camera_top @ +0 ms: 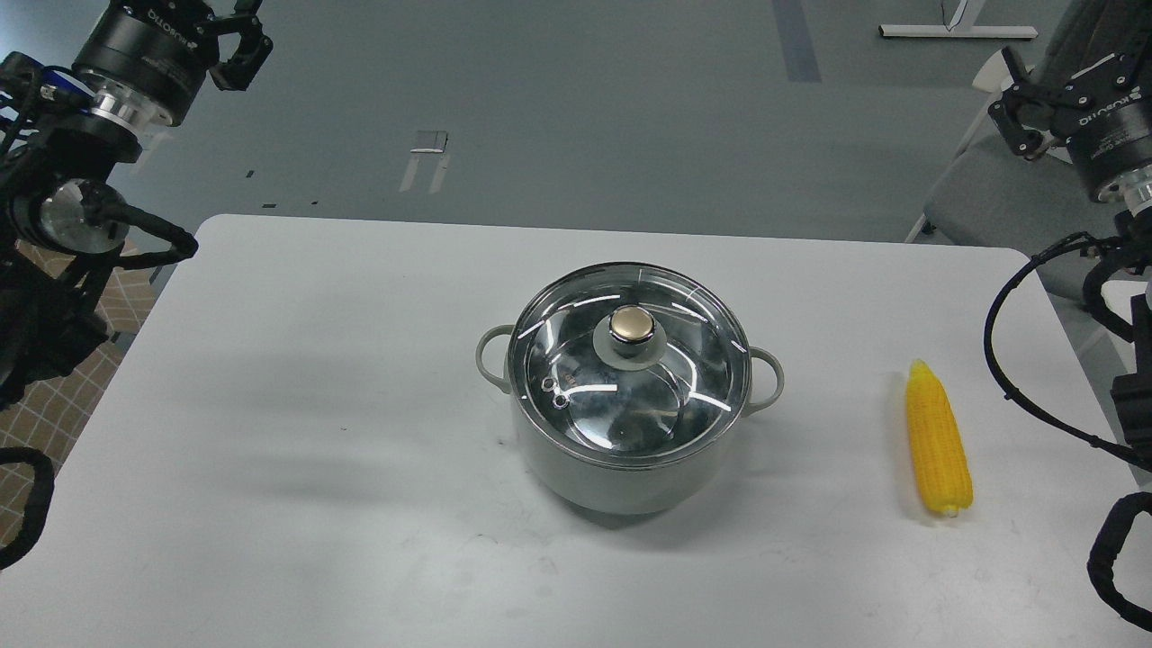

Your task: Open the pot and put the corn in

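Pot (pixel 621 468), lid (pixel 630 360) on, sits between both pincers. Corn (pixel 938 441) below right pincer (pixel 1021 126), well apart. Left pincer (pixel 236 45) raised; both are open.

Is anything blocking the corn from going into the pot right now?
Yes. The glass lid sits closed on the pot, covering its whole opening. The corn lies on the table to the pot's right, apart from it, with nothing visible between them.
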